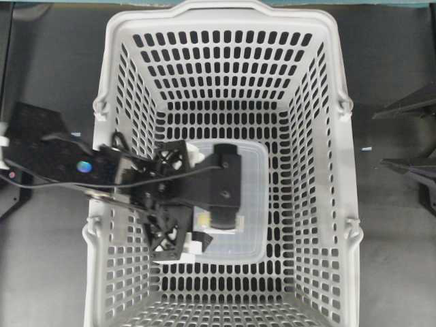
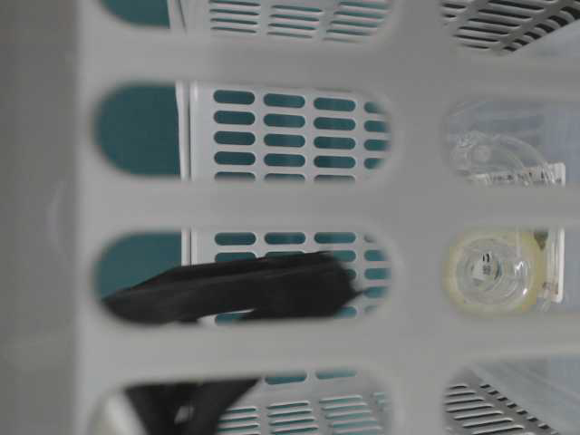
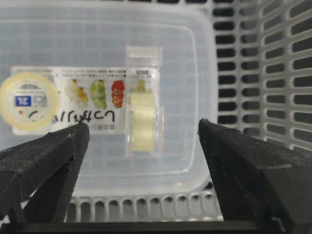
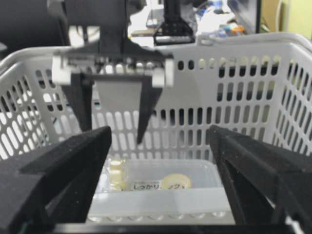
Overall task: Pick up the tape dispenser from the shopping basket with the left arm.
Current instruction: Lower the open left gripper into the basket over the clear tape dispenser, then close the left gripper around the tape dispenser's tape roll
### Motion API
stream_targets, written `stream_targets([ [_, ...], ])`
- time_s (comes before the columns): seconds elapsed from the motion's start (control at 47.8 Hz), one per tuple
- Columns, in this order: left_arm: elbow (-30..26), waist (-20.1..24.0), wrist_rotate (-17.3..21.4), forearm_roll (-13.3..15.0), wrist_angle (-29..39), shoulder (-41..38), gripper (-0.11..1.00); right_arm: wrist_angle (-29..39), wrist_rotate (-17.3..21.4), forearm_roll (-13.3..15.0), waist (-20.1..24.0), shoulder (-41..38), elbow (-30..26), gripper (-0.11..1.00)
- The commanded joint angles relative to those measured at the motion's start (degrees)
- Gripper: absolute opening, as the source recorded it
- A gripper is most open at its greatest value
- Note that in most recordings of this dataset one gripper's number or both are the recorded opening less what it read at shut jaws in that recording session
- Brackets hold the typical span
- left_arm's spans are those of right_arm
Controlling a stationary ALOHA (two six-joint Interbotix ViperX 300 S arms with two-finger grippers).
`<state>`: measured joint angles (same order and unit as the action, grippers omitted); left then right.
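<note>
Nothing is lifted yet: the tape dispenser [image 3: 143, 121] lies on the clear tub [image 3: 202, 78] in the shopping basket [image 1: 320, 204]. Left gripper [image 3: 144, 139] hovers above it, jaws wide and empty (right gripper [image 4: 161, 146] likewise). Descent, closing and lifting remain.

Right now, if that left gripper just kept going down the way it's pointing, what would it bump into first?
Probably the tape dispenser. The left gripper is open and points down into the shopping basket, its fingers either side of the dispenser, which lies on the clear tub. Depth is hard to judge.
</note>
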<state>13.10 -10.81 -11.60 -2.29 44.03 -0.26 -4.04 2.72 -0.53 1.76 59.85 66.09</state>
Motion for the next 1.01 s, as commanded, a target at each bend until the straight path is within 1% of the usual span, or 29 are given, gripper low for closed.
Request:
stream_targets([
  [0.0, -1.23, -0.18, 0.18, -0.18, -0.26, -1.23, 0.88, -0.53, -0.09, -0.18, 0.09, -0.35, -0.53, 0.77],
  [0.314, -0.35, -1.05, -0.18, -0.26, -0.44, -7.03, 0.87, -0.35, -0.09, -0.18, 0.18, -0.35, -0.26, 0.76],
  [0.419, -0.62, -1.05, 0.35, -0.18, -0.62, -7.29, 0.84, -0.26, 0.00, -0.18, 0.18, -0.35, 0.00, 0.76],
  [0.461, -0.79, -1.05, 0.35, -0.18, -0.44, -7.29, 0.80, -0.26, 0.00, -0.18, 0.18, -0.35, 0.09, 0.76],
  [0.503, -0.88, -1.14, 0.35, -0.26, -0.26, -7.29, 0.73, -0.26, 0.00, -0.18, 0.09, -0.26, 0.18, 0.76],
  [0.524, -0.88, -1.14, 0.26, -0.18, -0.18, -7.12, 0.68, -0.35, 0.00, -0.18, 0.09, -0.35, 0.26, 0.76],
  [0.628, -1.32, -1.23, 0.26, -0.26, 0.62, -5.98, 0.36, -0.35, 0.00, -0.18, 0.09, -0.35, 0.44, 0.76],
  [0.649, -1.58, -1.14, 0.26, -0.18, 0.97, -5.71, 0.31, -0.35, 0.00, -0.18, 0.09, -0.26, 0.44, 0.76],
  [0.67, -1.76, -1.14, 0.26, -0.26, 1.23, -5.45, 0.28, -0.26, 0.18, -0.18, 0.09, -0.35, 0.44, 0.76],
  [0.775, -4.39, -0.97, 0.26, -0.18, 3.60, -3.96, 0.30, -0.26, 0.18, -0.18, 0.09, -0.26, 0.44, 0.76],
  [0.859, -7.91, -0.88, 0.26, -0.26, 6.77, -2.90, 0.30, -0.35, 0.18, -0.18, 0.18, -0.26, 0.44, 0.76],
  [0.984, -16.35, -0.70, 0.26, -0.26, 15.12, -1.58, 0.30, -0.35, 0.18, -0.18, 0.09, -0.26, 0.44, 0.76],
])
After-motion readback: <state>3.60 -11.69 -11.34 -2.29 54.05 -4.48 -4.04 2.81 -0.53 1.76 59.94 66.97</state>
